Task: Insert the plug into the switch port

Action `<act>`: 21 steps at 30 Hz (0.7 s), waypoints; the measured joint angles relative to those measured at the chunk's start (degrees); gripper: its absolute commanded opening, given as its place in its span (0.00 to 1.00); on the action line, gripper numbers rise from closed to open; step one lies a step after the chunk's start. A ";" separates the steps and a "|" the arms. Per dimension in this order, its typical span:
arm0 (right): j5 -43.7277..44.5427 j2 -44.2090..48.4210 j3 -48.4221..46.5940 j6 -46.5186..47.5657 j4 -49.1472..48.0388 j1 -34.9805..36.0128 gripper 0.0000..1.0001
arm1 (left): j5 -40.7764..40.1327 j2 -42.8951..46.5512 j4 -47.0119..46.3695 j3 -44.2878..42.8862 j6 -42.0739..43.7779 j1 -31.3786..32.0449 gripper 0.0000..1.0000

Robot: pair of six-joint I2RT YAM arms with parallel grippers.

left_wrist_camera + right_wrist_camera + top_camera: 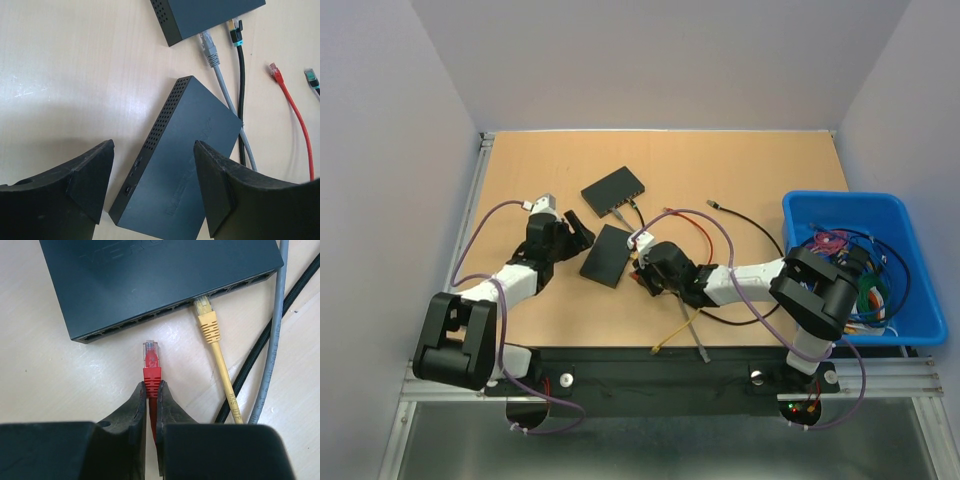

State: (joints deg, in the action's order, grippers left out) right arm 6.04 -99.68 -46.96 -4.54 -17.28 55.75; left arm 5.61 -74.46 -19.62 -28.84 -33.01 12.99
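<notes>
**Red plug** (151, 364): clear tip, red boot. Pinched by the boot between the jaws of the right gripper (151, 390), which are closed tight on it. Held low over the surface (740, 170). The tip points at the port row of the near switch (150, 280) and stops just short of it; it is not in a port.

**Near switch:** dark flat box lying at an angle on the surface, port row facing the right gripper.

**Yellow plug** (206, 320): seated in a port further along the same row, its cable trailing back toward the arms.

**Grey cable** (274, 340), **black cable** (260, 347): both run past the switch's corner, beside the yellow one.

**Left gripper** (154, 172): jaws spread wide, both fingers still short of the near switch, to its left. No contact with it.

**Far switch** (210, 15): just beyond the near one, with a grey and a black plug at its port face.

**Second red plug** (274, 72): loose on the surface, apart from both switches.

**Blue bin** (840, 203): at the right edge, holding tangled coloured cables.
</notes>
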 measured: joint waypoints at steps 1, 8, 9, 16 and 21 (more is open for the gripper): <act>-0.04 0.11 0.00 0.02 -0.02 0.00 0.00 | 0.39 -0.44 -0.79 0.00 0.02 -0.07 0.76; -0.33 0.37 -0.04 0.24 -0.85 0.00 0.00 | 2.95 -6.08 -4.55 0.00 0.02 -0.37 0.76; -0.35 0.37 -0.09 0.28 -0.81 0.00 0.00 | 3.34 -7.21 -5.07 0.00 0.02 -0.37 0.76; -0.44 -0.90 -1.62 1.33 -0.76 0.26 0.00 | 5.16 -9.94 -7.50 -0.17 0.04 -0.37 0.76; -0.44 -2.23 -2.75 1.73 -0.72 0.33 0.00 | 5.86 -10.67 -8.52 -0.28 0.11 -0.37 0.75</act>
State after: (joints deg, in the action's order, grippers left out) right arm 5.61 -101.91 -49.71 -2.81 -18.00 56.07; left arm 11.46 -85.12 -28.14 -29.12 -32.91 12.62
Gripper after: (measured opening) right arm 0.104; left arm 0.756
